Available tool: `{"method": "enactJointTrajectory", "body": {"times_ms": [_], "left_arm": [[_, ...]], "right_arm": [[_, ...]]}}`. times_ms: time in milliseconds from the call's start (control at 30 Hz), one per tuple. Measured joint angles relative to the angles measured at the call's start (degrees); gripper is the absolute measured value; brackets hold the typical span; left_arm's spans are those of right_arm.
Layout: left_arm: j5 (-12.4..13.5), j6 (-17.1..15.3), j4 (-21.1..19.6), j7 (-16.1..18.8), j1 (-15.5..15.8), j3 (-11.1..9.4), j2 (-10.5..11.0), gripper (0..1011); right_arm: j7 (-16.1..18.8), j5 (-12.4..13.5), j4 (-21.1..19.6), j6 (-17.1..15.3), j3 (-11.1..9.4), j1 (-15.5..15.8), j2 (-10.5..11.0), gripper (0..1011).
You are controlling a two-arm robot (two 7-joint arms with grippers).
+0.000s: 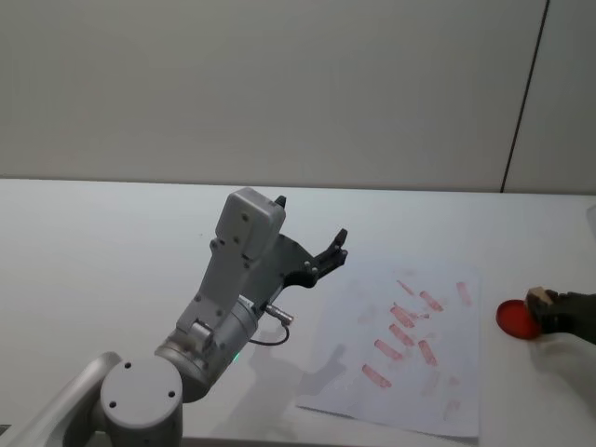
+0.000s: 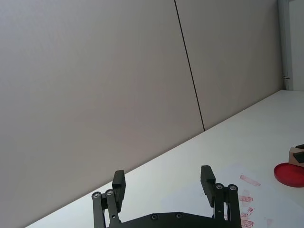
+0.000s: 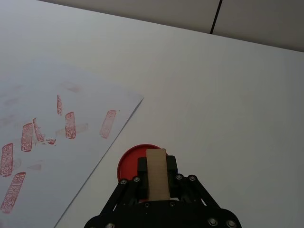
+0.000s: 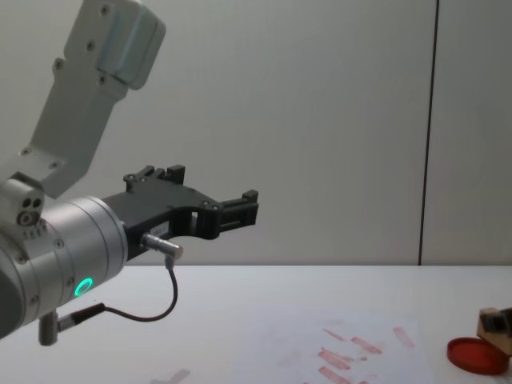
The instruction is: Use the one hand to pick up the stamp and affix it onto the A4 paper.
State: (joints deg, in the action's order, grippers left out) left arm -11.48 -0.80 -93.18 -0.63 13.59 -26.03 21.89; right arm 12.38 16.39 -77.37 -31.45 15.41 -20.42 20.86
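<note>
On our left, the left gripper (image 1: 317, 244) hangs raised above the white table (image 1: 93, 242) with its jaws spread and nothing between them. Right of it we see the A4 paper (image 1: 354, 368) lying flat with red stamp marks (image 1: 400, 333). At the far right, our right gripper (image 3: 156, 176) clasps the stamp (image 3: 157, 173), which sits just above the red ink pad (image 1: 514, 318).

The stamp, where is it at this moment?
The stamp is held between the fingers of the right gripper, over the red ink pad at the table's right side, just beyond the right edge of the paper.
</note>
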Motion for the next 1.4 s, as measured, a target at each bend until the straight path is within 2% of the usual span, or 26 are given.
{"method": "enactJointTrajectory", "body": {"times_ms": [300, 367, 667, 700, 800, 833, 900, 1167, 1233, 1400], "left_arm": [[0.0, 0.0, 0.0, 0.0, 0.0, 0.0, 0.0, 1002], [0.0, 0.0, 0.0, 0.0, 0.0, 0.0, 0.0, 1002], [0.0, 0.0, 0.0, 0.0, 0.0, 0.0, 0.0, 1002], [0.0, 0.0, 0.0, 0.0, 0.0, 0.0, 0.0, 1002], [0.0, 0.0, 0.0, 0.0, 0.0, 0.0, 0.0, 1002], [0.0, 0.0, 0.0, 0.0, 0.0, 0.0, 0.0, 1002], [0.0, 0.0, 0.0, 0.0, 0.0, 0.0, 0.0, 1002], [0.0, 0.0, 0.0, 0.0, 0.0, 0.0, 0.0, 1002], [0.0, 0.0, 0.0, 0.0, 0.0, 0.0, 0.0, 1002], [0.0, 0.0, 0.0, 0.0, 0.0, 0.0, 0.0, 1002]], "right_arm": [[0.1, -0.7, 1.6, 0.4, 0.2, -0.7, -0.5, 224], [0.1, -0.8, 1.7, 0.5, 0.2, -0.7, -0.5, 253], [0.1, -1.1, 2.4, 0.6, 0.3, -1.0, -0.7, 519], [0.2, -1.1, 2.5, 0.7, 0.3, -1.0, -0.7, 580], [0.2, -1.2, 2.6, 0.7, 0.3, -1.1, -0.7, 641], [0.2, -1.2, 2.6, 0.7, 0.3, -1.1, -0.7, 705], [0.2, -1.2, 2.7, 0.7, 0.3, -1.1, -0.7, 734], [0.2, -1.3, 2.6, 1.6, 0.4, -1.0, -0.8, 964], [0.1, -1.2, 2.3, 2.4, 0.4, -0.8, -0.7, 1001], [-0.1, -1.1, 1.5, 4.5, 0.3, -0.3, -0.7, 1001]]}}
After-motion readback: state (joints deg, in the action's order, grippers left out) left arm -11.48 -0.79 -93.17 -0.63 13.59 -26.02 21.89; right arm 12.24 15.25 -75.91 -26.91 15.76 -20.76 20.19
